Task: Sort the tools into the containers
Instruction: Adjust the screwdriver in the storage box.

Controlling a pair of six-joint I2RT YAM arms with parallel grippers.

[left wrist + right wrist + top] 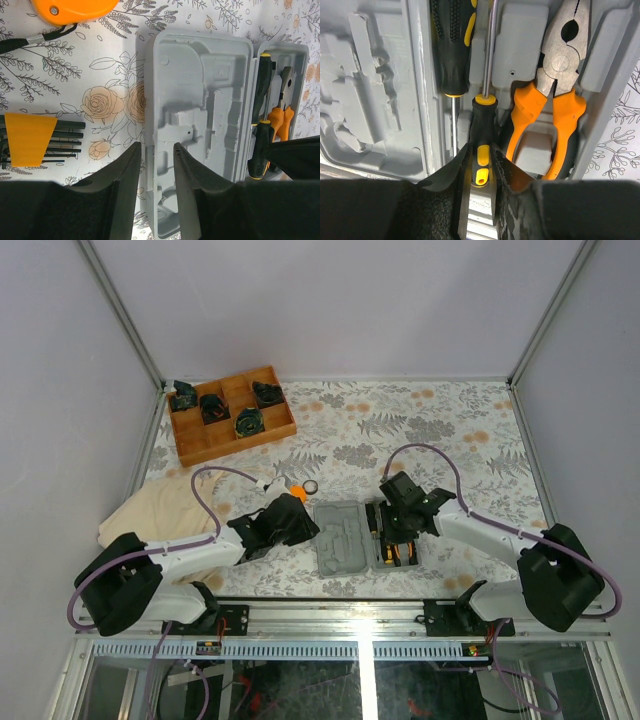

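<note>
Black-and-yellow screwdriver (481,131) is pinched by right fingers (446,176); left fingers (126,172) gape above moulded grey case (200,100).

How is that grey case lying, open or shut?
Open: both halves of the grey case lie flat side by side, moulded insides up, with screwdrivers and orange pliers in the right half.

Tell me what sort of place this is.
Probably a robotics lab's enclosed test bench: plain panel walls on metal framing, a left arm and right arm bolted to a rail, and a floral cloth staged with a grey tool case.
</note>
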